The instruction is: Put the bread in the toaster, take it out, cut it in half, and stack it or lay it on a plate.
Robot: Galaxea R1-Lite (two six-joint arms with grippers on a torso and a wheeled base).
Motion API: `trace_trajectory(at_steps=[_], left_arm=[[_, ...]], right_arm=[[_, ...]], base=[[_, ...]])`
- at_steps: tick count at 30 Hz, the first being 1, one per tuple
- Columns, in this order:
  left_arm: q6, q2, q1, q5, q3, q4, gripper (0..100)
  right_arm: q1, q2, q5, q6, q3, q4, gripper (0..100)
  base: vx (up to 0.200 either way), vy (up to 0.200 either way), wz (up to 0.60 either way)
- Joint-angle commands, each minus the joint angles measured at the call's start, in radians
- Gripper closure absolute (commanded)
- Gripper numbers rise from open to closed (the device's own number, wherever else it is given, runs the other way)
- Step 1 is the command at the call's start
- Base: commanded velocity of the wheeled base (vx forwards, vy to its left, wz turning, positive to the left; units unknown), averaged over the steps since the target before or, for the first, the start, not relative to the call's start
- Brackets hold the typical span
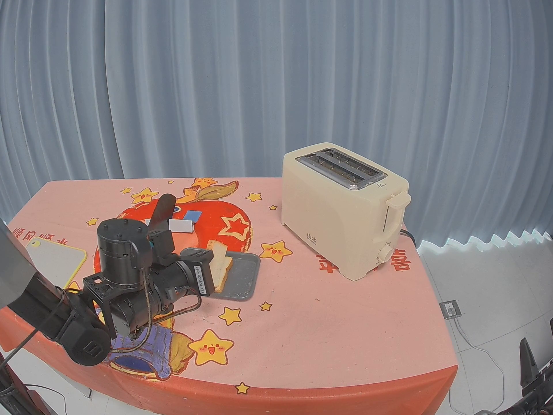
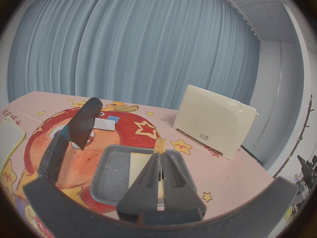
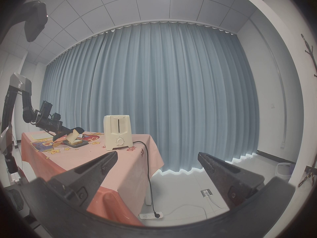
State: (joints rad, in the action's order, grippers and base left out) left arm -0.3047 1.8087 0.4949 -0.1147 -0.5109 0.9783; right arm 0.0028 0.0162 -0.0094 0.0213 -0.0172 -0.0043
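Left gripper clamped on bread slice. Slice held on edge over grey tray. Second slice flat in tray. Toaster well apart, on table's right side. Right gripper fingers wide apart, off table beyond toaster.

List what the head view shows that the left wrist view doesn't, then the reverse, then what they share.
Head view: slots, lever and dial of the toaster, plus a floor socket.
Left wrist view: the ceiling, and the left gripper with its fingers closed on the upright bread slice, seen edge-on.
Both: the toaster's body, gray tray, dark blade, cutting board.
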Motion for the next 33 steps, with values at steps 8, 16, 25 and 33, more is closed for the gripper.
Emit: trace_trajectory(at_steps=[8,16,25,33], left_arm=[[0.002,0.064,-0.047,-0.002,-0.003,0.003,100],[0.004,0.073,-0.047,0.000,-0.001,0.057,0],[0.009,0.072,-0.047,-0.010,0.002,0.123,0],[0.010,0.055,-0.042,-0.011,-0.001,0.135,0]], right_arm=[[0.000,-0.016,0.000,0.000,0.017,0.000,0],[0.000,-0.016,0.000,0.000,0.017,0.000,0],[0.000,-0.016,0.000,0.000,0.017,0.000,0],[0.000,-0.016,0.000,0.000,0.017,0.000,0]], base=[[0.000,0.000,0.00],[0.000,0.000,0.00],[0.000,0.000,0.00],[0.000,0.000,0.00]])
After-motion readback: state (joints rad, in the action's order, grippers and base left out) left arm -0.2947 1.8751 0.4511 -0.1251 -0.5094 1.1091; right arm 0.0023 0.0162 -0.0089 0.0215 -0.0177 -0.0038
